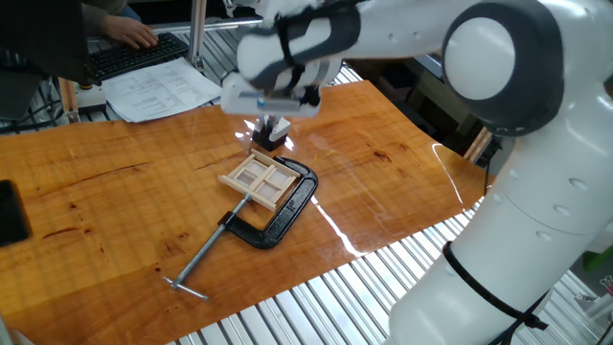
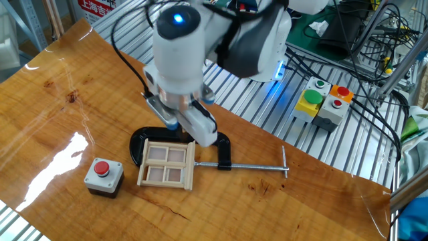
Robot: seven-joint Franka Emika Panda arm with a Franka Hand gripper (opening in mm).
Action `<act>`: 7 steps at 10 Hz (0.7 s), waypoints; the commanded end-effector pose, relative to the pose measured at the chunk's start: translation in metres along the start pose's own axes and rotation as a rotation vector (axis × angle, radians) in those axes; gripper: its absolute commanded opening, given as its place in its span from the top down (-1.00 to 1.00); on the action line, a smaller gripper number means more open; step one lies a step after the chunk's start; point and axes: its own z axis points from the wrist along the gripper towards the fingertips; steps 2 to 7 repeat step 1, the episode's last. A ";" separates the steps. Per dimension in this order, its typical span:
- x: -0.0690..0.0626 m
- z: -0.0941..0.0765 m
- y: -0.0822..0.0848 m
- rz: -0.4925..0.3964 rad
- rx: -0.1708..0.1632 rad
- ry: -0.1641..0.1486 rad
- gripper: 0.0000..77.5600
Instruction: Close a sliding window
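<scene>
No text can be read with certainty in either view. A red sign [image 2: 100, 7] at the top edge of the other fixed view carries white characters too small to make out, and the printed papers [image 1: 158, 88] beside the keyboard [image 1: 134, 53] are blurred.

A glossy white, rounded robot arm [image 1: 498, 144] is seen, banded with black joint rings [image 1: 484, 286]; a blue light [image 2: 177, 18] glows on its wrist, trailed by black cables [image 2: 127, 37].

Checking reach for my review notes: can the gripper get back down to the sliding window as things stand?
Probably yes: the gripper hangs well above the sliding window, nothing between them; the C-clamp only grips its edge.
</scene>
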 end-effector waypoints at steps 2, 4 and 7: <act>-0.018 -0.048 -0.013 -0.093 0.006 0.059 1.00; -0.018 -0.048 -0.013 -0.093 0.006 0.059 1.00; -0.018 -0.048 -0.013 -0.093 0.006 0.059 1.00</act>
